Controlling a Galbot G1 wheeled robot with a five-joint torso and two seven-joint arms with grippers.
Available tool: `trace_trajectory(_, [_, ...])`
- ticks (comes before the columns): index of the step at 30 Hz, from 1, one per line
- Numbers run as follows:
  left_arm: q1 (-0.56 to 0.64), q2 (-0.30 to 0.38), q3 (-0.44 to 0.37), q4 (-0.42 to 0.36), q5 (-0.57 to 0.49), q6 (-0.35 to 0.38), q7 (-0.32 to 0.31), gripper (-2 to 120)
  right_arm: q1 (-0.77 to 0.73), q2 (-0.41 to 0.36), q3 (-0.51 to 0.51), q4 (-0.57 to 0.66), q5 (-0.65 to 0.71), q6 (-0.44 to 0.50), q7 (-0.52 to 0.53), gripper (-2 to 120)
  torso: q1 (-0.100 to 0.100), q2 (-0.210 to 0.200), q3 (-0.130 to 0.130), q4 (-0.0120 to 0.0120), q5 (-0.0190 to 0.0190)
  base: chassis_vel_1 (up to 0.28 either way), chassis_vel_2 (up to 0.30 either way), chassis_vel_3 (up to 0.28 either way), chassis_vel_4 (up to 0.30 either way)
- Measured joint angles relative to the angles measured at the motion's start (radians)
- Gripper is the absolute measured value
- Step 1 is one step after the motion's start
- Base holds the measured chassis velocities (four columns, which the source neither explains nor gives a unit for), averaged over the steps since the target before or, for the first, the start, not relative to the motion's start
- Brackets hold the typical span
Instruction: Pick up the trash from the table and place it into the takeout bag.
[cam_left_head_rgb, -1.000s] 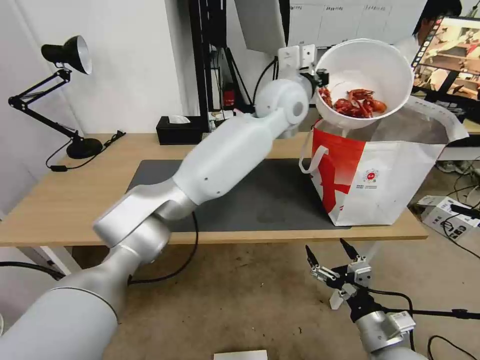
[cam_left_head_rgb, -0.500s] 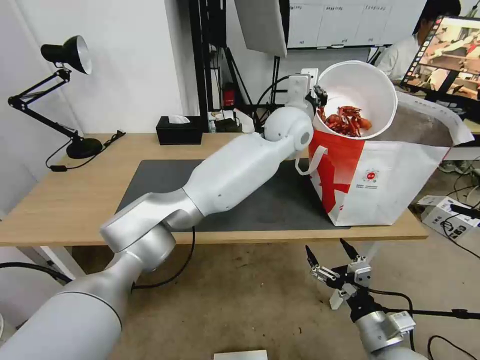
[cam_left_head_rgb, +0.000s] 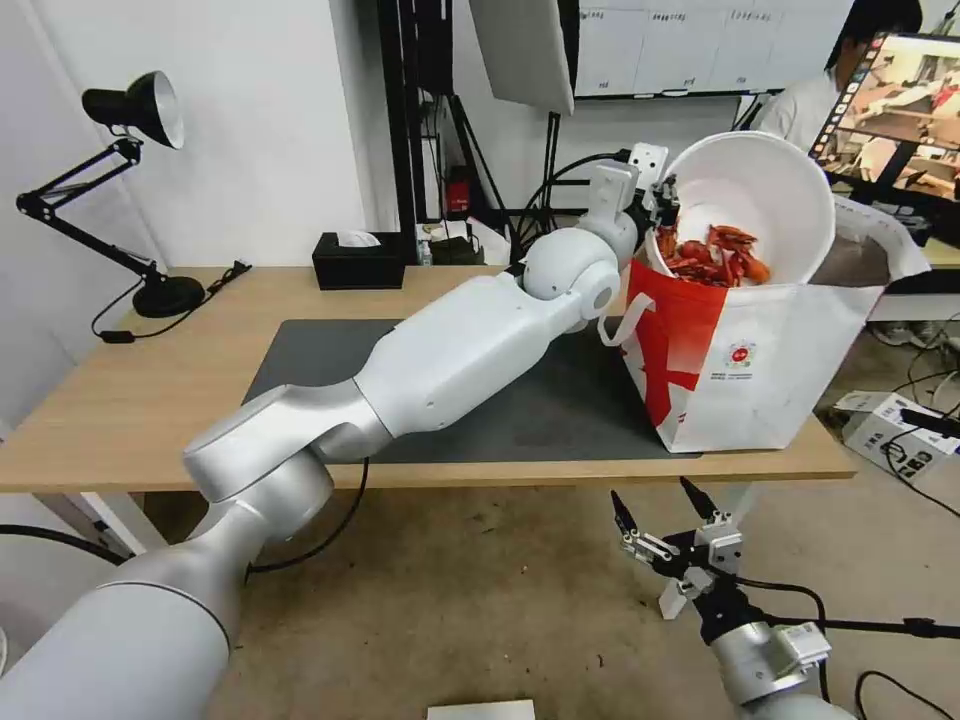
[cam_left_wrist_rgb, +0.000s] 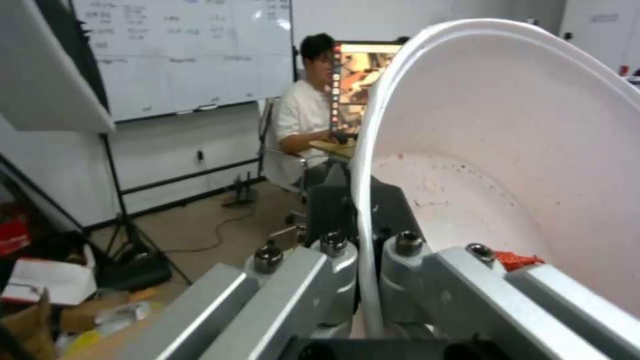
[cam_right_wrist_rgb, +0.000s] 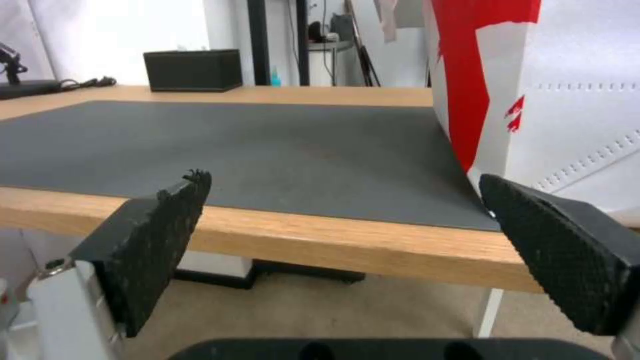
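A white round bowl (cam_left_head_rgb: 770, 195) holding red crayfish shells (cam_left_head_rgb: 715, 255) is tilted inside the open mouth of the white-and-red takeout bag (cam_left_head_rgb: 745, 365), which stands at the right end of the table (cam_left_head_rgb: 130, 400). My left gripper (cam_left_head_rgb: 662, 195) is shut on the bowl's rim at the bag's left edge; in the left wrist view the rim (cam_left_wrist_rgb: 365, 210) runs between the fingers (cam_left_wrist_rgb: 337, 250). My right gripper (cam_left_head_rgb: 665, 505) is held open in front of the table's front edge, and its black pads (cam_right_wrist_rgb: 160, 230) face the mat and bag.
A dark grey mat (cam_left_head_rgb: 470, 385) covers the table's middle. A black tissue box (cam_left_head_rgb: 358, 258) sits at the back edge and a black desk lamp (cam_left_head_rgb: 130, 110) at the far left. Cables and boxes lie on the floor to the right.
My left arm has lowered the bowl and carried it right, from above the bag into its open mouth. The right arm has not moved.
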Motion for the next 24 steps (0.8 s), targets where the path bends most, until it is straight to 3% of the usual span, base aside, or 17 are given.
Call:
trace_trajectory(6, [-0.009,0.000,0.006,0.017,0.002,0.000,0.052,0,0.000,0.000,0.000,0.000,0.000,0.000,0.000,100,0.000,0.000,0.000,0.0000,0.0000,0.000,0.000,0.000,0.000])
trace_trajectory(13, [0.003,0.023,0.033,0.019,0.029,-0.031,0.203,0,0.000,0.000,0.000,0.000,0.000,0.000,0.000,100,0.000,0.000,0.000,0.0001,0.0000,0.000,0.000,0.000,0.000])
trace_trajectory(20, [0.007,0.025,0.047,0.035,0.062,-0.052,0.243,0,0.000,0.000,0.000,0.000,0.000,0.000,0.000,100,0.000,0.000,0.000,0.0000,0.0000,0.000,0.000,0.000,0.000])
trace_trajectory(24, [0.008,0.023,0.059,0.043,0.077,-0.069,0.256,14,0.000,0.000,0.000,0.000,0.000,0.000,0.000,100,0.000,0.000,0.000,0.0000,0.0000,0.000,0.000,0.000,0.000])
